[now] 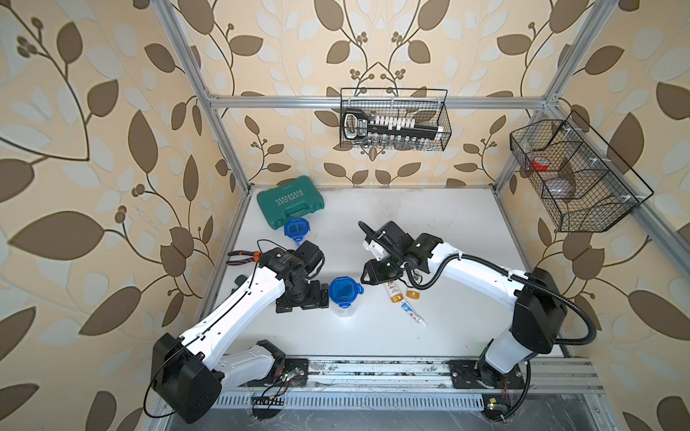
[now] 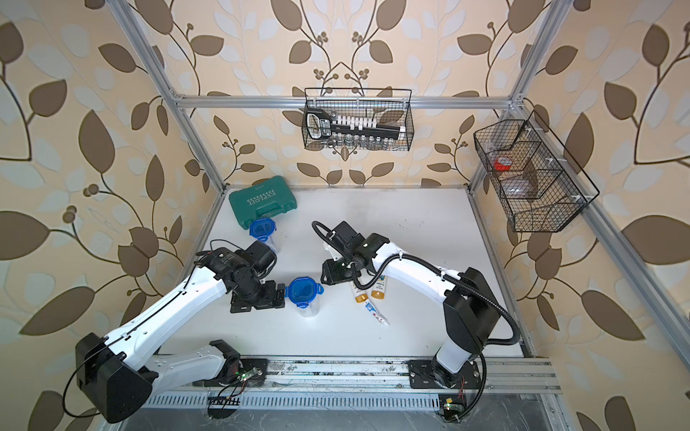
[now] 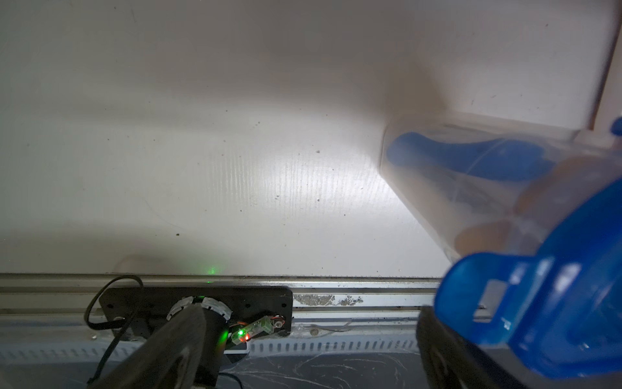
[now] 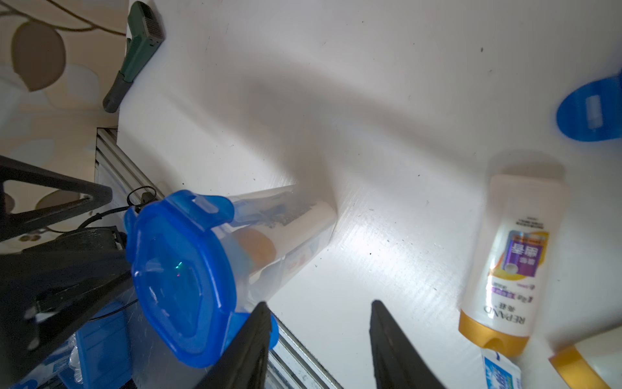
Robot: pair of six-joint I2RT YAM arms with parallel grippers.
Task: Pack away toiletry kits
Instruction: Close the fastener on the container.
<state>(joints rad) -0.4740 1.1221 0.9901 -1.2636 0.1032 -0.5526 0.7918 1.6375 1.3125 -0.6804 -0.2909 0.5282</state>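
A clear jar point(image 1: 343, 308) with a blue lid point(image 1: 344, 293) stands mid-table; a blue toothbrush point(image 3: 471, 158) and a gold-capped item show through its wall. My left gripper point(image 1: 302, 303) sits just left of this jar, open wide with nothing between its fingers point(image 3: 175, 347). My right gripper point(image 1: 369, 278) hovers right of the jar point(image 4: 269, 235), open and empty, one fingertip point(image 4: 259, 323) beside a lid tab. Two white gold-capped bottles point(image 1: 392, 291) point(image 1: 413, 294) and a toothpaste tube point(image 1: 412, 314) lie under the right arm. A second lidded jar point(image 1: 297, 228) stands by the green case.
The green tool case point(image 1: 290, 201) lies at the back left. Pliers point(image 1: 242, 255) and a green-handled tool point(image 4: 134, 57) lie by the left edge. Wire baskets hang on the back wall point(image 1: 394, 119) and the right wall point(image 1: 575, 175). Another blue lid tab point(image 4: 592, 114) shows beyond the bottle point(image 4: 511, 256).
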